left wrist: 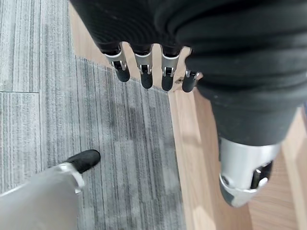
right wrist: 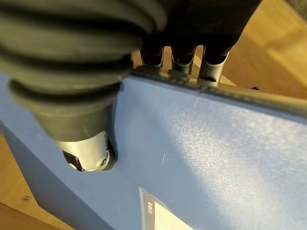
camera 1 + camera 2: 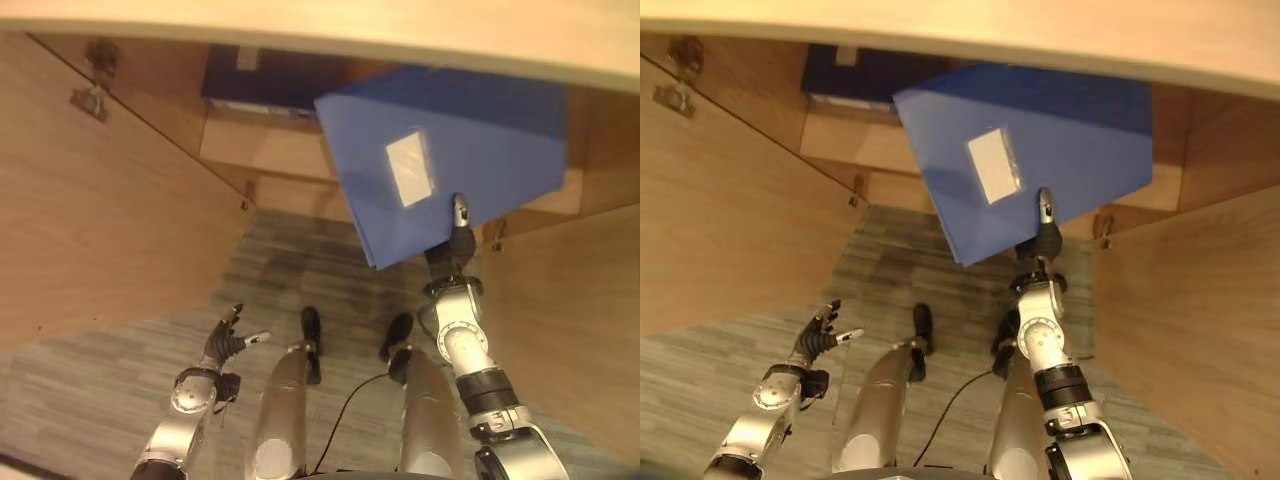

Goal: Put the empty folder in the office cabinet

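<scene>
grey striped carpet [image 3: 300,270] on the floor, laid in tiles (seams visible in left wrist view). dark navy binder [image 3: 262,78] lying flat on a shelf, white edge showing along its near side.

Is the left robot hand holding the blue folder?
No, the left robot hand hangs open over the grey carpet, while the right robot hand pinches the blue folder in front of the open cabinet.
</scene>
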